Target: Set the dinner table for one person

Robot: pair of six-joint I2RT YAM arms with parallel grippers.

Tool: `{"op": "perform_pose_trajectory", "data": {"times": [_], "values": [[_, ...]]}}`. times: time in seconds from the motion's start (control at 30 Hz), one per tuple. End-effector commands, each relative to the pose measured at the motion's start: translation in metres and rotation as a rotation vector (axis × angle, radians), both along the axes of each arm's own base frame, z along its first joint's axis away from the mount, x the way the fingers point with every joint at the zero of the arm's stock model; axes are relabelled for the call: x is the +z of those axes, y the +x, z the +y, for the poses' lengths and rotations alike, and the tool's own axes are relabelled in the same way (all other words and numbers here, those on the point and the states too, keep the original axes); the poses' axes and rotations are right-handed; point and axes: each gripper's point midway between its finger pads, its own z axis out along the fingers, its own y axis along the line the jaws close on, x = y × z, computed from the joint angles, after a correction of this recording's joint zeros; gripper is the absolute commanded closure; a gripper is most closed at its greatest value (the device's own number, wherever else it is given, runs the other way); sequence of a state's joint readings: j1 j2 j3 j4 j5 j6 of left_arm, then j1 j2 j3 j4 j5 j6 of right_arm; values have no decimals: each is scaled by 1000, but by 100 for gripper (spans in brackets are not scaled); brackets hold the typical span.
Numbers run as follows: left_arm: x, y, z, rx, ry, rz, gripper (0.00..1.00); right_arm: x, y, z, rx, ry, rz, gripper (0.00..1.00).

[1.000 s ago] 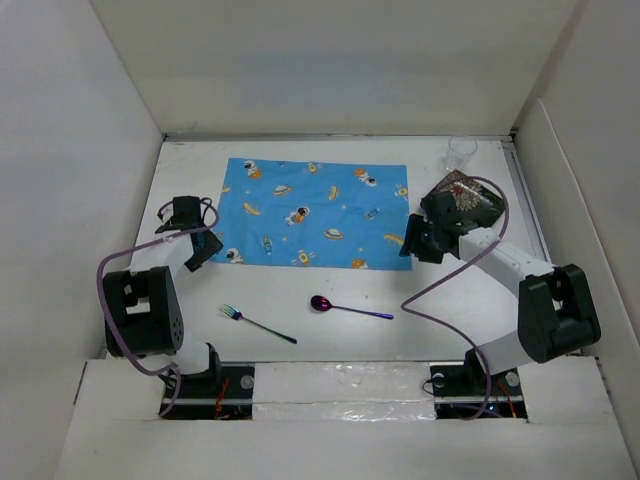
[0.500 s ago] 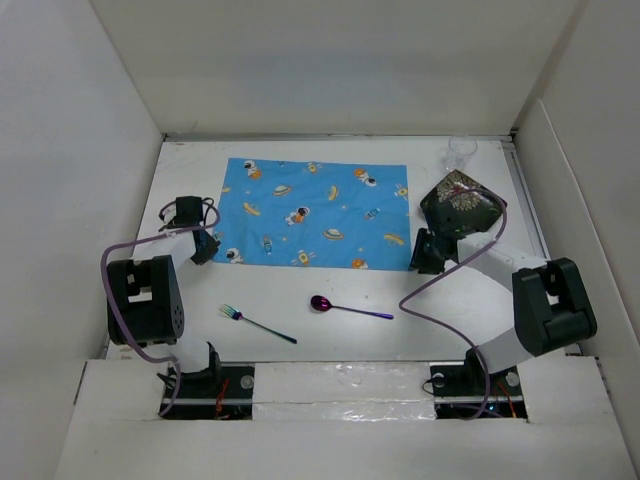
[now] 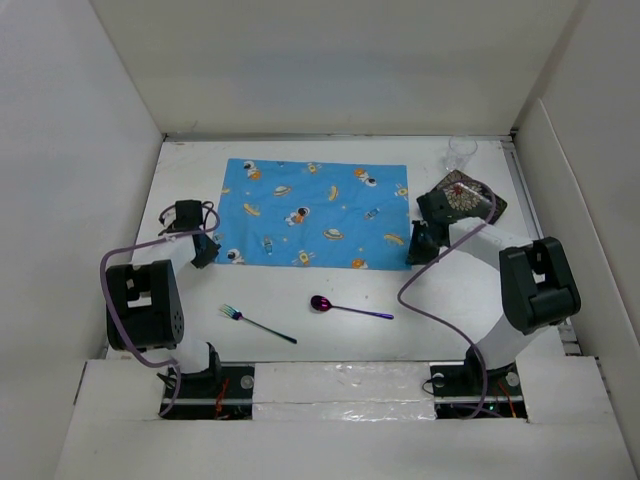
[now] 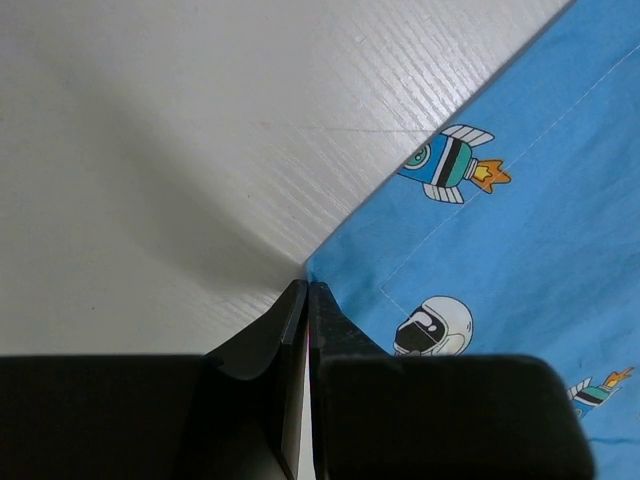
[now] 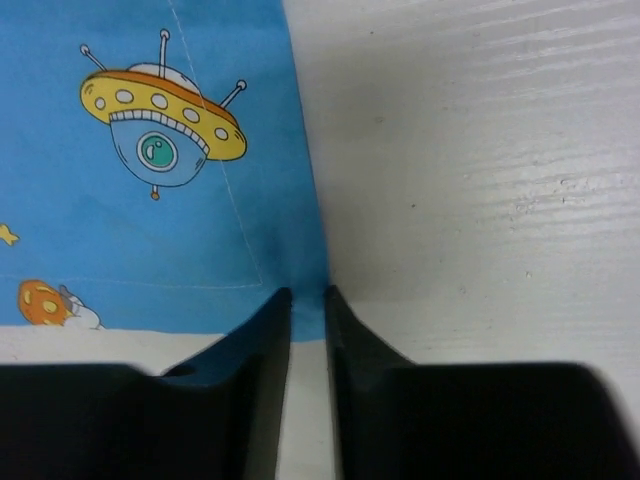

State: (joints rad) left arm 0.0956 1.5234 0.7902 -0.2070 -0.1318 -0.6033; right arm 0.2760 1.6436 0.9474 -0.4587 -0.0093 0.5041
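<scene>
Early stage, as I read it: only the mat was down and nothing was on it.

- Nearest the bases: fork (image 3: 258,324) and spoon (image 3: 350,308) lay loose on the bare counter (image 3: 450,300), well apart and both short of the mat. Thin handles, iridescent purple-blue metal finish, likely slippery.
- Counter is the dinner table: a flat white surface under everything, walled on all sides. The wrist views showed painted wood grain.
- Left gripper (image 4: 307,292): jaws fully together at the near-left corner tip of the placemat (image 3: 313,215), apparently nipping the cloth.
- Right gripper (image 5: 307,297): jaws nearly together with a narrow gap showing. The near-right corner sat in that gap, not visibly clamped.
- Placemat: thin blue cloth with a stitched hem and a rocket, UFO and astronaut print. It lay flat, mid-counter, slightly skewed. My guess is the step in hand was squaring or shifting the mat by both near corners.
- Far right, off the mat: dark squarish plate (image 3: 470,195) with a burst pattern and rounded corners, partly behind the right arm. Beyond it a clear glass (image 3: 460,152) at the back wall, hard to make out.

Left to do: plate, glass, fork and spoon all needed placing.
</scene>
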Motion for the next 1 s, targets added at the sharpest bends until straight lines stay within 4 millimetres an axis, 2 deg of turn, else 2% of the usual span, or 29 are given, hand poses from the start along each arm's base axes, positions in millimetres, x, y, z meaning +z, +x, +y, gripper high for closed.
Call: {"op": "perform_pose_trajectory", "data": {"times": [0.0,0.03,0.13,0.27,0.43,0.5,0.7,0.83,0.97], "values": [[4,-11,-2,-6,-1,12,100,-1,-4,-4,5,15,48,82],[5,-12,-2,-6,-1,12,100,-1,-6,-2,13,23,56,90],[6,-14,-2,-10,-3,12,100,-3,-11,-5,15,29,73,100],[8,-22,-3,-22,1,18,100,-1,-16,-11,-3,11,60,100],[16,-42,-8,-23,-15,29,100,8,-22,-38,-60,-7,25,100],[15,-51,-12,-24,-39,31,100,10,-27,-42,-63,-6,13,100],[32,-54,-25,-25,-109,-6,100,17,-37,-48,-71,2,-2,100],[41,-60,-40,-48,-183,-13,100,22,-33,-51,-81,11,-7,100],[50,-63,-41,-51,-185,-18,100,23,-34,-51,-73,13,-9,100]]}}
